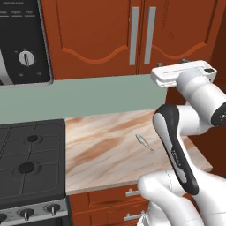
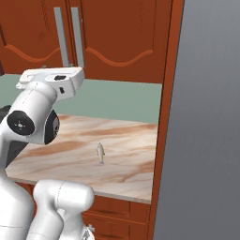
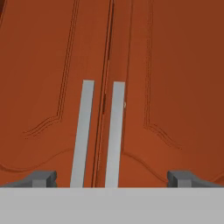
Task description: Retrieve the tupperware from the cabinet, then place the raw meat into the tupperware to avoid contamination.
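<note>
The cabinet (image 1: 95, 33) hangs above the counter with both red-brown doors shut; its two long grey bar handles (image 3: 83, 131) stand side by side in the hand view. The tupperware is hidden. My gripper (image 1: 172, 63) is raised in front of the doors at the level of their lower edge, pointing at them, open with nothing between its fingertips (image 3: 41, 178). It also appears in the right base view (image 2: 57, 66). The raw meat (image 1: 143, 141), a small silvery fish, lies on the marble counter (image 1: 97, 145) below the gripper, also seen from the right (image 2: 100, 153).
A black stove (image 1: 31, 163) adjoins the counter on the left, with a microwave (image 1: 22, 39) above it. Drawers (image 1: 110, 198) sit under the counter. A tall grey panel (image 2: 206, 117) with a red-brown side wall (image 2: 166, 93) bounds the counter on the right.
</note>
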